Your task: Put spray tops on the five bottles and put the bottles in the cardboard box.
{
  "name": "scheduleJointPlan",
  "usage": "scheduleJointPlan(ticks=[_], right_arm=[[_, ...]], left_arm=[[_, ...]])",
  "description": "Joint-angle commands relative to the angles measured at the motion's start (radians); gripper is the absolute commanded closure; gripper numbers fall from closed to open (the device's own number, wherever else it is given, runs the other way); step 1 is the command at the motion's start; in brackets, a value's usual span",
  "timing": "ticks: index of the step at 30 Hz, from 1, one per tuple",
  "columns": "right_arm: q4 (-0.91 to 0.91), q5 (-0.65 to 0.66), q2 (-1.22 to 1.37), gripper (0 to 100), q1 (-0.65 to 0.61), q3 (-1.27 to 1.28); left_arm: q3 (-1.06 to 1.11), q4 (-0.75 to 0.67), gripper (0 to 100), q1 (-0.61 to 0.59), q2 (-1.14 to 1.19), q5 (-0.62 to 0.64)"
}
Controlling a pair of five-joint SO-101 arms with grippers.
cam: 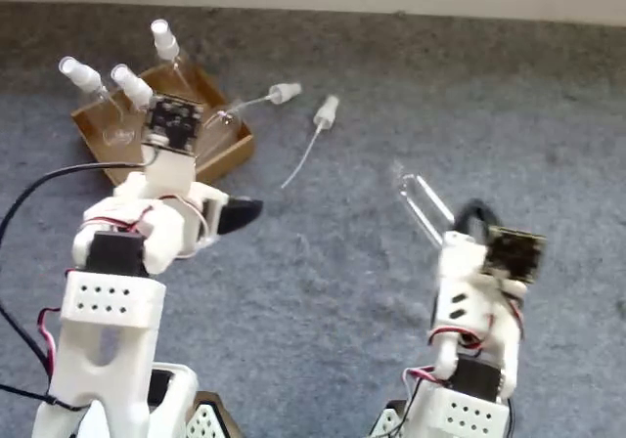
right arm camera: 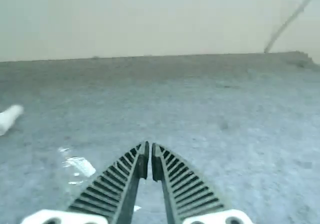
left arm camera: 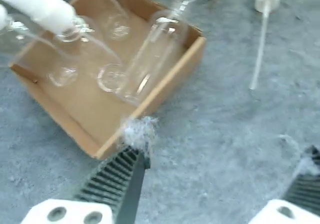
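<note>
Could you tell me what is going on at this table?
Spray bottles are being capped and boxed. Three capped bottles sit in the cardboard box and a fourth leans over its edge. The fifth bottle lies uncapped on the carpet beside the right gripper, which is shut and empty. A loose spray top lies nearby. The left gripper is open near the box.

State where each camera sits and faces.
High: fixed overhead, looking down on box and both arms.
Left wrist: on left arm, aimed down at box; left claw shows, open.
Right wrist: on right arm, facing level across the table; right claw shows, shut.
Shared: high and left wrist show the box.
</note>
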Motion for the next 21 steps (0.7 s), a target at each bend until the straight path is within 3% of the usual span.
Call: scheduleJointPlan(ticks=[1, 8, 14, 21], right_arm=[[0.001, 0.009, -0.015, 98.4, 0.214, -0.018], [0.012, 0.005, -0.008, 98.1, 0.352, 0.14], [0.125, 0.005, -0.013, 98.1, 0.467, 0.173], [0.255, 0.008, -0.013, 98.1, 0.573, 0.173]], left_arm=[[-0.038, 0.006, 60, 0.082, -0.01, -0.008], [-0.223, 0.146, 60, 0.197, 0.117, 0.068], [-0.496, 0.328, 60, 0.326, 0.344, 0.146], [-0.757, 0.433, 60, 0.493, 0.591, 0.252]])
